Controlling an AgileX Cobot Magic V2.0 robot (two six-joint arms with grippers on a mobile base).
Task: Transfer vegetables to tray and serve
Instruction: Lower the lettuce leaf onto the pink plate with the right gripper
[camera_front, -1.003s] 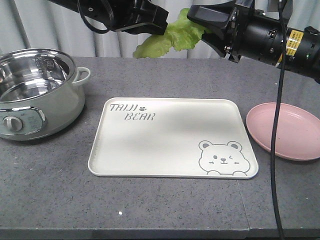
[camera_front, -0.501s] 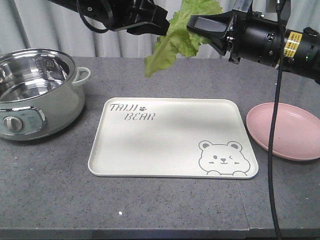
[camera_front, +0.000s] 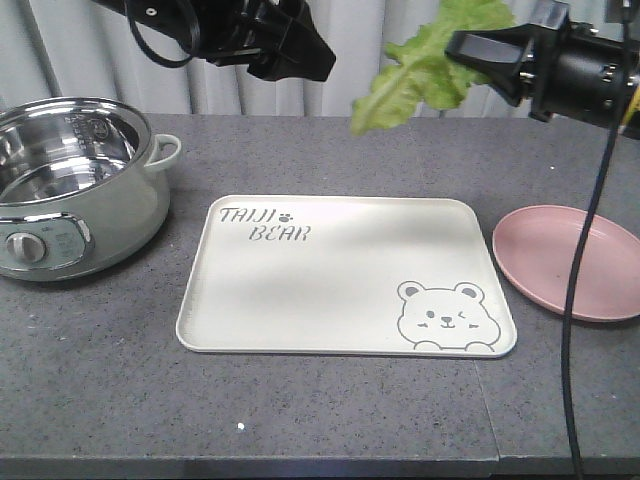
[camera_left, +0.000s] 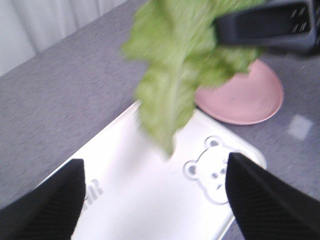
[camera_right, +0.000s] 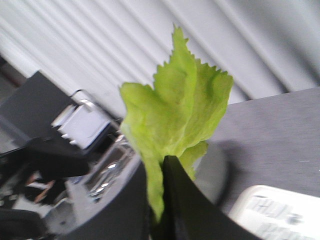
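Leaf: the lettuce (camera_front: 425, 70) is up in the air, touching nothing but the right hand (camera_front: 468, 48) that carries it.
Right hand: closed narrow on the leaf's upper part. The right wrist view shows the green squeezed between the two dark fingers.
Left hand: the left hand (camera_front: 318, 62) has its fingers spread wide with nothing between them. It hangs high on the pot's side, clear of the leaf.
Tray: the tray (camera_front: 340, 270) lies flat and bare on the surface (camera_front: 330, 420), between the pot (camera_front: 70, 190) and the pink plate (camera_front: 570, 265).
Which way the tray lies: below the leaf and a little toward the near side. From the front the leaf seems to hang about over the tray's far edge, toward the plate end. With the leaf so high, I can't tell exactly which spot it is above.
Long axis: slanted, running from the right hand down toward the left arm's side, with the free tip lowest.
Left wrist view: blurred, but the tip lines up with the tray, near the bear drawing.
Nearer arm: the right one, which holds the leaf. The left has no part in this, I'd say.
Step in hand: by my reading, the carry has only just started and the lowering has not begun.
What the move calls for: probably a shift to the right, over the pink plate, and then a descent.
Risk: let go from this height, such a light leaf could drift onto the rim or the tray.
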